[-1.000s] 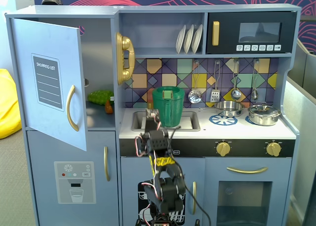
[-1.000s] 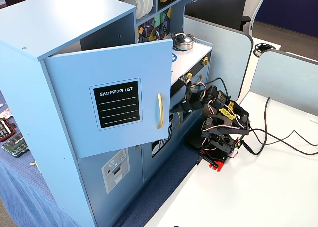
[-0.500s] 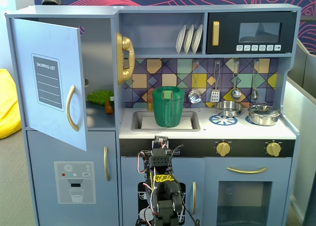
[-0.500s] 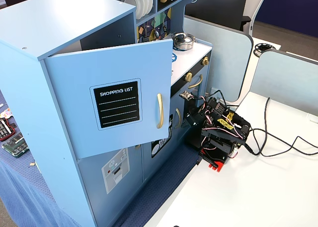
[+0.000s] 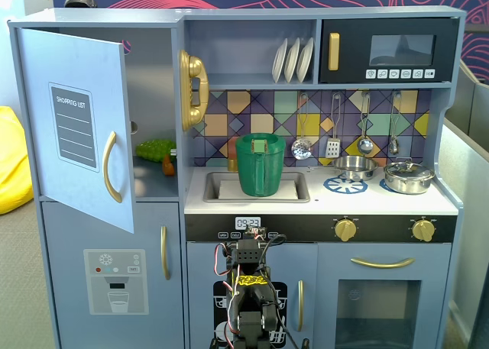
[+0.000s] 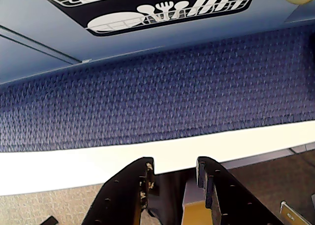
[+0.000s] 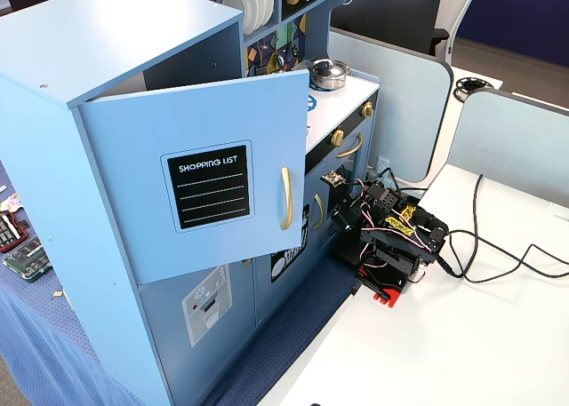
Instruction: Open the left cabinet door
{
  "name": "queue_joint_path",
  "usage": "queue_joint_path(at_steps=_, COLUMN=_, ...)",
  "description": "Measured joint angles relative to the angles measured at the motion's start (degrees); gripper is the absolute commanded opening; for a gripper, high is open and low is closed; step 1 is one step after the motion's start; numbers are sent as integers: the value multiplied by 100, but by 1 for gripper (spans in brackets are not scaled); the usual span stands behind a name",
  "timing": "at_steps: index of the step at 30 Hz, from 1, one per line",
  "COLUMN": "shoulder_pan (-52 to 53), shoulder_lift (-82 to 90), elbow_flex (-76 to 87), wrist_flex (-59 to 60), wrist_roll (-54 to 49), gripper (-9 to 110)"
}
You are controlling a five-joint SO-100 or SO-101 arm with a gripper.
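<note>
The left cabinet door (image 5: 76, 74) is blue-grey with a black "SHOPPING LIST" panel (image 5: 74, 126) and a curved gold handle (image 5: 111, 166). It stands swung partly open, with green toy food (image 5: 155, 148) showing on the shelf behind it. It also shows ajar in the other fixed view (image 7: 204, 122), as does its handle (image 7: 285, 197). My arm (image 5: 248, 288) sits folded low in front of the kitchen, well below and to the right of that door. My gripper (image 6: 172, 168) is open and empty, its fingertips over the white table edge (image 6: 74, 168).
The dish-rack door (image 6: 162, 8) is just ahead of the gripper above a blue mat (image 6: 157, 97). The dispenser door (image 5: 114, 280) is below the open door. A green pitcher (image 5: 260, 164) stands in the sink. Cables (image 7: 498, 255) trail over the white table.
</note>
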Motion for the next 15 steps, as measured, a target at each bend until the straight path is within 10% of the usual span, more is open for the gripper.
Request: queue_joint_path(at_steps=15, shoulder_pan=659, shoulder_lift=-158, elbow_flex=141, wrist_flex=79, wrist_roll=-914, gripper=0)
